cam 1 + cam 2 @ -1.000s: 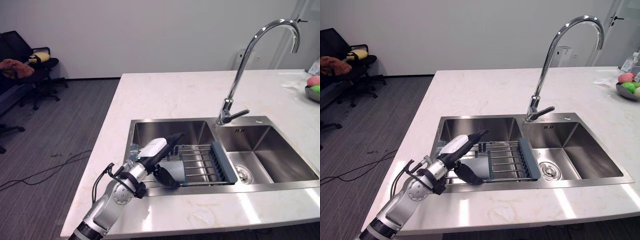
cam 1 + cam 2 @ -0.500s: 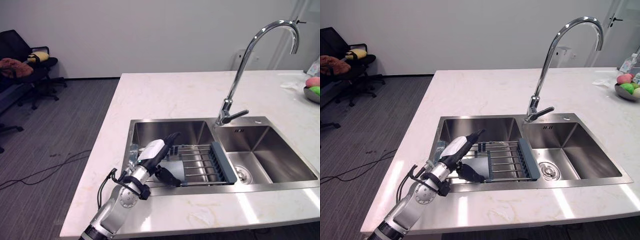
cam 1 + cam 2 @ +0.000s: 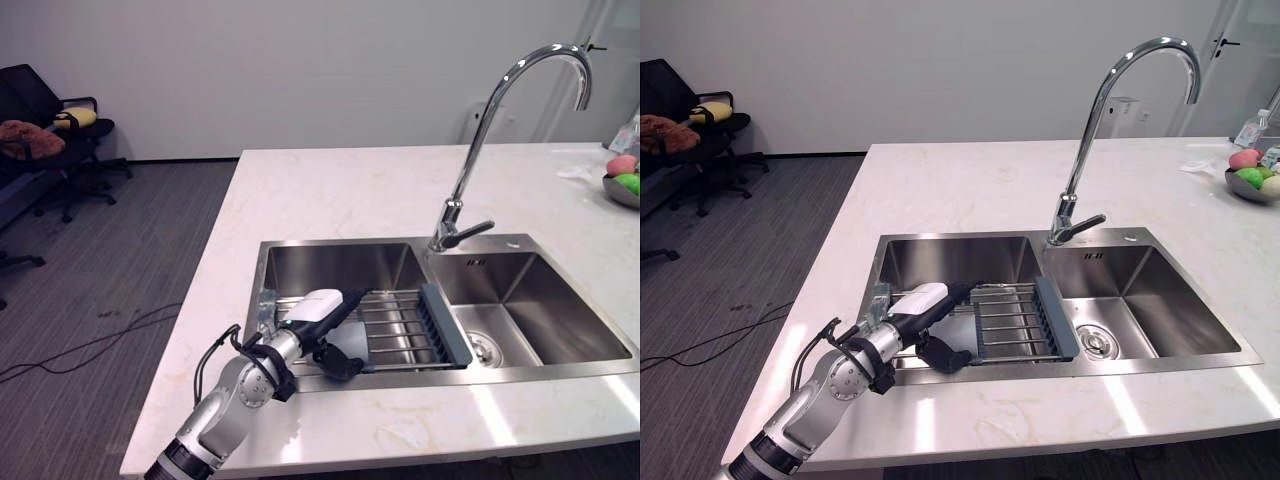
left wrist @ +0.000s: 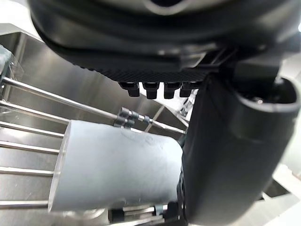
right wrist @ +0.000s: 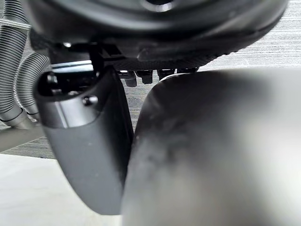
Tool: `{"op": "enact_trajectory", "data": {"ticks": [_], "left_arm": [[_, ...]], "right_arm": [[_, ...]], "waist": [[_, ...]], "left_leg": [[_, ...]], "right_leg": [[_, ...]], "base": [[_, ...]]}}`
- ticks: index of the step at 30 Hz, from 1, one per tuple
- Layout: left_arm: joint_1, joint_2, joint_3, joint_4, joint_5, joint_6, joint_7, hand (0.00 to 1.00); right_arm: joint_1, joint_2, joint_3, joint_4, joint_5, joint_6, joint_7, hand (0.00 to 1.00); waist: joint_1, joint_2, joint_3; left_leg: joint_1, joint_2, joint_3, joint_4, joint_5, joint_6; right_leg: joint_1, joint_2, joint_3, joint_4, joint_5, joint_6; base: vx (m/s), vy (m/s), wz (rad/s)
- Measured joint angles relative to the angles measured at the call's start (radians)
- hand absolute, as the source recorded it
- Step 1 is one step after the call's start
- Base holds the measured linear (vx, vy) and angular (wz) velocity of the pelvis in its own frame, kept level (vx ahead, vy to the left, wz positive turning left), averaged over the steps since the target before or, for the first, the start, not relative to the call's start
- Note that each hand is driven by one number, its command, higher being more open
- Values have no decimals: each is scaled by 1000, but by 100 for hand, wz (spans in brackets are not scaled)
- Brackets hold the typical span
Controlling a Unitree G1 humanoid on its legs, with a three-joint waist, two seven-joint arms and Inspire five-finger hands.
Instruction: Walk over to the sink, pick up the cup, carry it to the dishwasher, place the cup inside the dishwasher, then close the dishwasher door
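A pale grey cup (image 4: 113, 165) lies on its side on the wire rack (image 3: 400, 325) that spans the left basin of the steel sink (image 3: 300, 262). My left hand (image 3: 315, 310) reaches in over the sink's front rim and hovers right above the cup (image 3: 346, 338). Its fingers (image 4: 157, 87) are straight over the cup and its thumb (image 4: 230, 155) hangs beside the cup's base, not closed on it. The hand covers most of the cup in the eye views. My right hand (image 5: 89, 141) hangs low over the grey floor, fingers relaxed and holding nothing.
A tall curved faucet (image 3: 470, 170) stands between the two basins, and the right basin (image 3: 540, 310) holds only its drain. A bowl of fruit (image 3: 625, 185) sits at the counter's far right edge. Office chairs (image 3: 60, 120) stand by the wall at left.
My left hand has dropped lower and flatter over the rack, closing in on the cup. The cup has not moved.
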Motion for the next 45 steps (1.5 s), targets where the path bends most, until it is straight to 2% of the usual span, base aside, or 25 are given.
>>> {"op": "enact_trajectory", "data": {"ticks": [7,13,19,29,30,35,38,43,45], "left_arm": [[-36,2,-14,6,19,61,-59,100],[-55,-4,-16,25,16,115,-65,100],[-103,-22,-14,145,28,165,-99,100],[-155,-23,12,209,-28,249,-150,100],[-160,-23,21,220,-50,261,-158,0],[-168,-37,69,257,-93,282,-170,0],[-200,-58,109,337,-91,299,-163,0],[-189,-61,133,380,-114,215,-75,0],[-166,-55,138,377,-176,160,13,0]], "right_arm": [[-4,-3,16,-6,-1,2,1,100],[-9,-3,18,-6,-2,9,3,100],[-13,-4,18,-9,-2,15,7,100],[-16,-3,15,-13,-20,24,26,100],[-18,-3,15,-13,-22,25,28,100],[-18,-2,5,-15,-34,25,40,100],[-18,2,-15,-20,-51,30,50,100],[-15,-5,-24,-34,-59,36,72,100],[-12,-9,-25,-33,-59,36,77,100]], "waist": [[-12,2,0],[-25,4,-2],[-35,6,-2],[-49,7,-1],[-51,7,-1],[-52,7,0],[-53,8,0],[-52,10,8],[-48,13,9]], "left_leg": [[0,0,2,0,0,0],[1,0,2,0,0,0],[3,1,8,0,0,0],[3,7,18,0,-2,-4],[3,8,19,0,-3,-4],[8,9,28,0,-3,-4],[11,9,32,0,-3,-4],[12,13,34,0,-5,-7],[12,13,33,0,-5,-7]], "right_leg": [[-2,1,2,0,0,0],[-1,1,2,0,1,0],[-2,2,7,0,1,-1],[-7,9,16,0,2,-2],[-7,9,17,0,3,-2],[-7,11,24,0,4,-4],[-6,12,28,0,4,-5],[-7,16,31,0,4,-5],[-5,16,29,0,4,-5]], "base": [[0,0,0],[0,0,0],[0,0,-1],[0,0,-2],[-7,-5,-4],[-29,-19,-5],[-42,-27,-4],[-12,-14,-1],[-9,-15,1]]}}
